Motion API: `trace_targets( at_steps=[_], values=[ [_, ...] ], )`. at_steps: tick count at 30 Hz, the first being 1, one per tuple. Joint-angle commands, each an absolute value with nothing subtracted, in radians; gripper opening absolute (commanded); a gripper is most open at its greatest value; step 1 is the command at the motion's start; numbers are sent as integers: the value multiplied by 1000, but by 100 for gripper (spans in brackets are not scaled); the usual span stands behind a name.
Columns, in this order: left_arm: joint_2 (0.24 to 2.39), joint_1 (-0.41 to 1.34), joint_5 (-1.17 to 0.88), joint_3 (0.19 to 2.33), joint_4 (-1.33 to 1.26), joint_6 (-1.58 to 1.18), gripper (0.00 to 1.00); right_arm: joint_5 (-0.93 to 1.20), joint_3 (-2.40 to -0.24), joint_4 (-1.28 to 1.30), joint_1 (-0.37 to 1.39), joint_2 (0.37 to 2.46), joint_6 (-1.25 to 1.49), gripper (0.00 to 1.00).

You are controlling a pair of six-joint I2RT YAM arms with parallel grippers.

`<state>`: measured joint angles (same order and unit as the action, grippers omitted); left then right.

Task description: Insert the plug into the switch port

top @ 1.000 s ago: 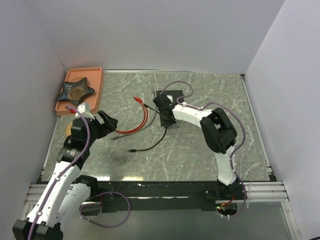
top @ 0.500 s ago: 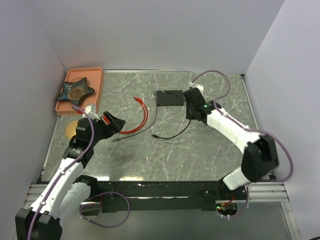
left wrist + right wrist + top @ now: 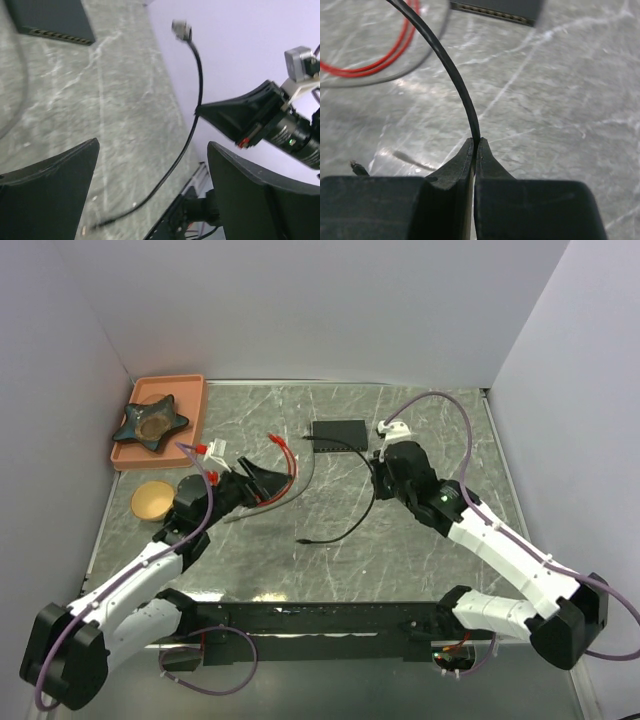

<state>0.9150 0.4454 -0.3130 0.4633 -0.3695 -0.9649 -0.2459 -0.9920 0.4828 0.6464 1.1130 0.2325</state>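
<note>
Between the pinched fingertips of the right gripper (image 3: 476,144): black cable (image 3: 456,77), clamped tight, jaws all but meeting on either side of it. From the pinch the cable arcs up and off to the gripper's left. The plug (image 3: 181,30) sits at the raised end, in the air above the gripper, clear of the table (image 3: 350,570). The other end hangs in the air, off the marble.

Ahead of the fingertips, a little to the right: black switch box (image 3: 495,6), flat on the table. The socket row holding the switch port (image 3: 490,13) faces the gripper. Plug is well apart from the box, not in any socket.

Left gripper (image 3: 265,478): jaws spread wide, nothing between them, aimed toward the right gripper, near it but apart. Just beside its fingers lie a red cable (image 3: 291,472) and a grey cable (image 3: 405,71).
</note>
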Motion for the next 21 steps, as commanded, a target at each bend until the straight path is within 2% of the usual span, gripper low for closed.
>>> trace_targets(
  at_steps=[1, 11, 13, 16, 18, 19, 20, 21],
  values=[
    [959, 486, -336, 457, -644, -1054, 96, -216, -970, 430, 702, 1034, 178, 0],
    [1052, 574, -261, 555, -678, -1003, 99, -176, -911, 422, 781, 982, 192, 0],
    [1071, 580, -256, 561, -713, -1005, 96, -167, -905, 423, 795, 982, 199, 0],
    [1115, 591, -230, 598, -686, -1002, 88, -143, -885, 405, 816, 973, 201, 0],
    [1152, 600, -216, 635, -670, -986, 79, -118, -873, 384, 822, 956, 202, 0],
    [1161, 603, -212, 641, -670, -985, 73, -100, -861, 376, 824, 950, 201, 0],
    [1173, 607, -207, 640, -687, -988, 60, -91, -853, 368, 830, 934, 202, 0],
    [1177, 610, -201, 635, -704, -991, 54, -86, -844, 365, 831, 928, 204, 0]
  ],
)
